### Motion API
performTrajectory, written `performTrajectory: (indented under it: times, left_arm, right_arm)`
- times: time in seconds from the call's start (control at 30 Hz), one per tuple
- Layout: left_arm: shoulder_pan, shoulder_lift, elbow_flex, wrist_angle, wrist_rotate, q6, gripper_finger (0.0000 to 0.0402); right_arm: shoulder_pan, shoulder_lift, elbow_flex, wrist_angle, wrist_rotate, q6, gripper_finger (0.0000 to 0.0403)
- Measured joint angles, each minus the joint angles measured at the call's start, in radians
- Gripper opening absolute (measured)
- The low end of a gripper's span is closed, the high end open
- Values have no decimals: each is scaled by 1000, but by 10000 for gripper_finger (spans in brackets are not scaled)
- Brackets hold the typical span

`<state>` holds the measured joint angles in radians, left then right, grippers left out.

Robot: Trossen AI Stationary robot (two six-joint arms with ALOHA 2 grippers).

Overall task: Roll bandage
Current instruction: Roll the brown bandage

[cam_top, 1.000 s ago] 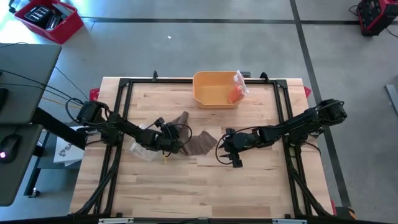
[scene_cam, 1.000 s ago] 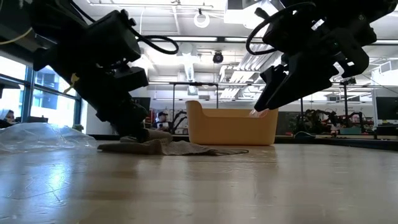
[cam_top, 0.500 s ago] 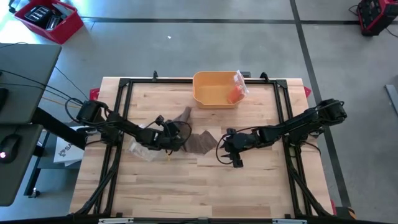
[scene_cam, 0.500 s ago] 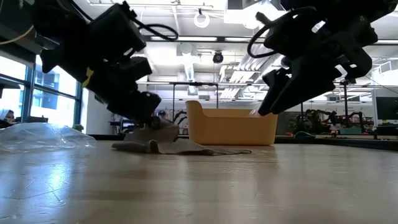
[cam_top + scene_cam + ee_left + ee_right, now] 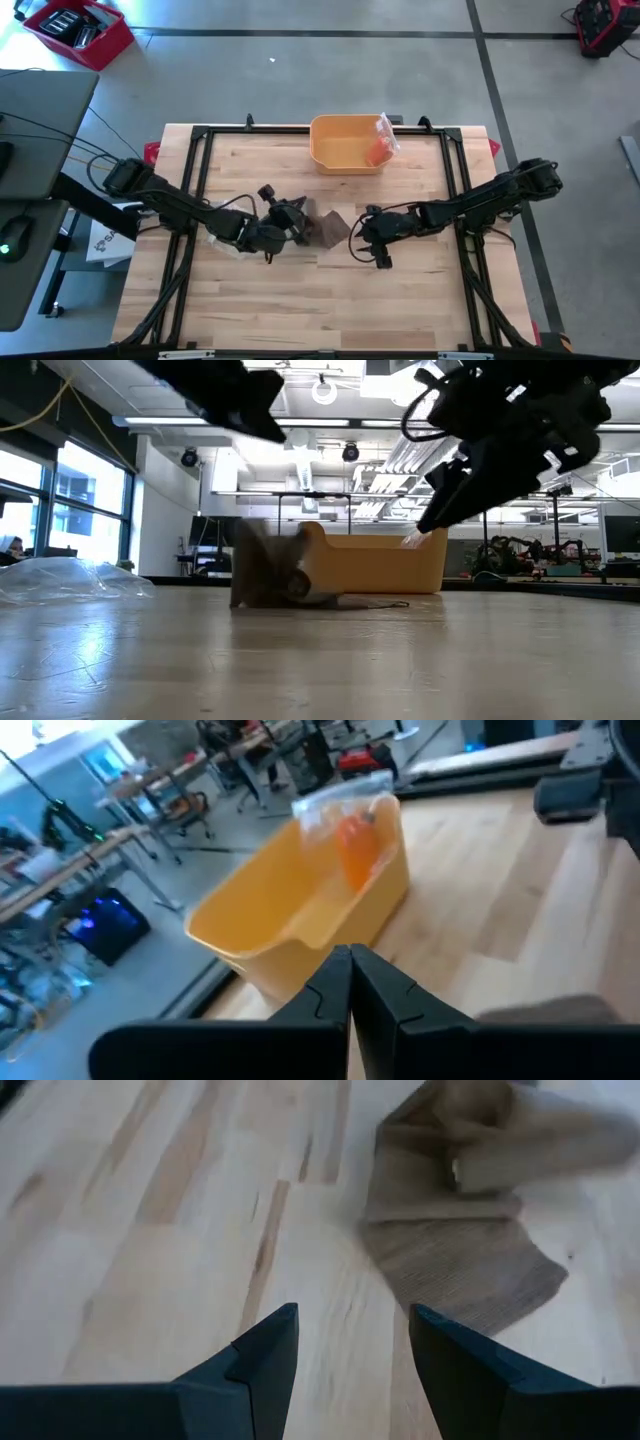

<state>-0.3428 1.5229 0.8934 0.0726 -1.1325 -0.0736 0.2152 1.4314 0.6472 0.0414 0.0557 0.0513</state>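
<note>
Presently the closed left claw [image 5: 291, 222] grips nothing visible, so the half-wound bandage [image 5: 322, 228] may unroll while the open right claw [image 5: 366, 243] hovers beside it.

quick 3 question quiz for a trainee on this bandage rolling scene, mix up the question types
1. True or false: the left gripper has its fingers pressed together.
2. Multiple choice: the right gripper is (a) shut on the brown bandage, (b) open with nothing between its fingers, short of the bandage, (c) reaching inside the yellow bin.
3. Fill in: the clear bag with orange contents sits at the edge of the ____.

Key
1. True; the left wrist view shows the two fingers meeting with no gap.
2. b; bare wooden table shows between its fingers.
3. yellow bin
</note>
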Motion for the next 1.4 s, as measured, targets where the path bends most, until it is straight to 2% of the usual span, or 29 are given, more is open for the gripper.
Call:
performTrajectory:
  times: [0.1, 0.2, 0.37, 0.53, 0.63, 0.73, 0.8, 0.9, 1.03, 1.17, 1.23, 1.3, 1.4]
  left_arm:
    - [3, -3, 7, -3, -25, 14, 0]
    - [11, 3, 6, -43, 0, -40, 0]
    - [15, 3, 6, -136, 114, -198, 0]
    - [10, 10, 6, -154, 281, -252, 0]
    - [25, 33, 6, -185, 319, -351, 0]
    - [68, 68, 6, -212, 375, -474, 0]
    - [99, 100, 5, -208, 451, -520, 0]
    - [127, 164, 4, -162, 590, -519, 0]
    - [131, 250, 3, -100, 813, -495, 0]
    - [83, 300, 3, -35, 995, -457, 0]
    - [50, 302, 4, -20, 1027, -457, 0]
    - [16, 286, 6, -32, 1021, -466, 0]
    - [-29, 235, 6, -44, 931, -489, 0]
  right_arm:
    - [-21, 25, 0, 36, 15, 52, 183]
    - [-28, 50, 0, 45, 20, 60, 183]
    - [-29, 70, 0, 37, 94, 54, 183]
    - [-51, 67, 0, -25, 218, 92, 183]
    - [-62, 66, 0, -34, 229, 105, 183]
    - [-61, 66, 0, 6, 189, 80, 183]
    - [-64, 71, 0, 66, 115, 38, 183]
    - [-64, 108, 1, 181, 18, -12, 183]
    - [-64, 188, 1, 301, 16, -29, 183]
    - [-57, 243, 0, 300, -117, -59, 183]
    - [-41, 240, 0, 253, -176, -90, 183]
    - [-22, 212, 0, 177, -182, -103, 183]
    - [2, 138, 0, 92, -130, -110, 183]
